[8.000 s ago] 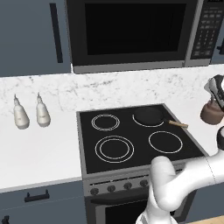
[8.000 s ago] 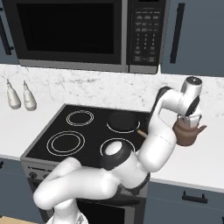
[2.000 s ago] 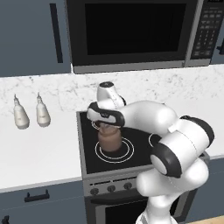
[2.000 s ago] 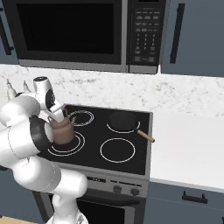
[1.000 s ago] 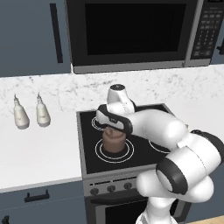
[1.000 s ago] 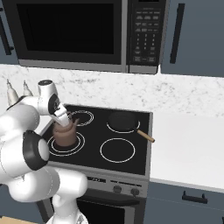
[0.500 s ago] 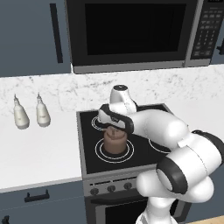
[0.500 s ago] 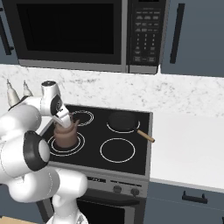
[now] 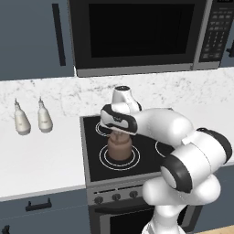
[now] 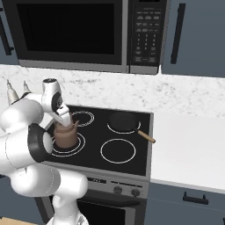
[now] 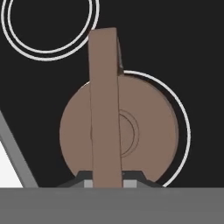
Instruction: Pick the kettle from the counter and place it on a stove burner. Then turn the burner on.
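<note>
Gripper (image 11: 106, 183): clamping the kettle (image 9: 119, 147) by its handle.
Kettle: sitting inside the burner (image 9: 104, 159) rings, nearer the back.
Risk: possibly tipping if dragged during release.

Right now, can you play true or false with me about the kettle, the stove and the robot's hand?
1. The kettle is over the big ringed burner at the front of the stove. True.
2. The gripper holds the kettle by its handle. True; in the hand view the fingertips sit on either side of the handle.
3. The pan is on the white counter. False; it is on a back burner of the stove, its wooden handle sticking out.
4. The two white bottles are on the stove. False; they stand on the counter to the left of the stove.
5. The kettle is lying on its side. False; it is upright.
</note>
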Robot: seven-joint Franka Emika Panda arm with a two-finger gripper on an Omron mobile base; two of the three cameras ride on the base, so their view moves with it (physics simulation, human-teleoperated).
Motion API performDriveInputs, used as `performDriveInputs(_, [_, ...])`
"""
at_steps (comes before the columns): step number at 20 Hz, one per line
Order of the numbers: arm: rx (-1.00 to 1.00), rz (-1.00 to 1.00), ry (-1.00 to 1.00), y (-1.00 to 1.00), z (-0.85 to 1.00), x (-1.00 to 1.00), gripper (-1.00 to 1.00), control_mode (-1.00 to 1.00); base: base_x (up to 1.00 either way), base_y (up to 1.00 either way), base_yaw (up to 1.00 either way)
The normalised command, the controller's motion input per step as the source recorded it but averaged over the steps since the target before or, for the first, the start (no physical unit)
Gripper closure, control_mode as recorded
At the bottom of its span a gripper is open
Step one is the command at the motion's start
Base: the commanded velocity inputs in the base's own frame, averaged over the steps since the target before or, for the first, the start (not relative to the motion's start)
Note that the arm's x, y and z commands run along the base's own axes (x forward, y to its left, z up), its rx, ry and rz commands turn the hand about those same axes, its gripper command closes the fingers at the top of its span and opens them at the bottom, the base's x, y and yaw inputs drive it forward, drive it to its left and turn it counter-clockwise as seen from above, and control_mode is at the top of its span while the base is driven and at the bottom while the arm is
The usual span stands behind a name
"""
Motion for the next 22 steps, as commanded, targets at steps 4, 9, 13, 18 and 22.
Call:
performDriveInputs(4, [0.0,0.0,0.02,0.0,-0.01,0.0,-1.0,-1.0,0.0,0.0,0.0])
performDriveInputs(9, [0.0,0.0,0.0,0.0,0.02,-0.03,-1.0,-1.0,0.0,0.0,0.0])
performDriveInputs(13, [0.0,0.0,0.0,0.0,0.23,-0.21,-1.0,-1.0,0.0,0.0,0.0])
performDriveInputs(18, [0.0,0.0,-0.04,0.09,0.49,-0.47,-1.0,-1.0,0.0,0.0,0.0])
performDriveInputs(22, [-0.02,0.02,-0.07,0.31,0.62,-0.49,-1.0,-1.0,0.0,0.0,0.0])
